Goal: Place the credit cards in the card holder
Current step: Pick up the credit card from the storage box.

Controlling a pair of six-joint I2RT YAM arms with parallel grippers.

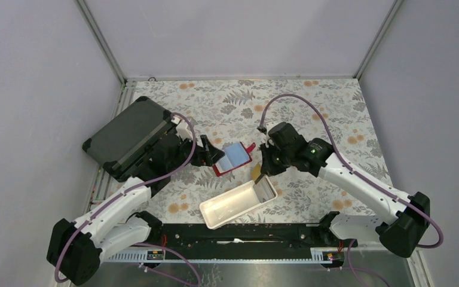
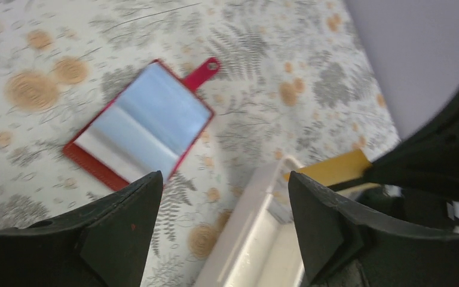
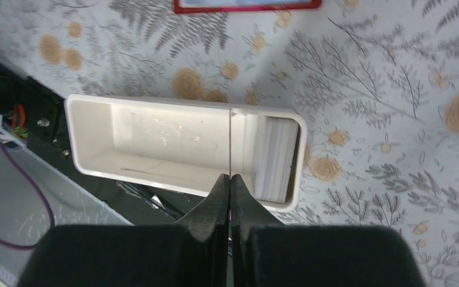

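Observation:
The card holder [image 1: 234,158] lies open on the floral cloth, a red wallet with pale blue showing inside; it also appears in the left wrist view [image 2: 143,122] and at the top edge of the right wrist view [image 3: 248,5]. My right gripper [image 1: 263,170] [image 3: 230,177] is shut on a yellow-brown credit card [image 1: 256,171] [image 2: 334,169], which the right wrist view shows edge-on as a thin line [image 3: 230,137] above the white tray [image 3: 89,137]. More cards [image 3: 275,158] stand stacked at the tray's right end. My left gripper [image 1: 210,153] [image 2: 224,174] hovers open and empty just left of the wallet.
The white tray [image 1: 239,205] [image 2: 245,239] sits near the front edge, between the arms. A big dark grey hard case [image 1: 128,137] lies at the back left, close behind the left arm. Grey walls enclose the table.

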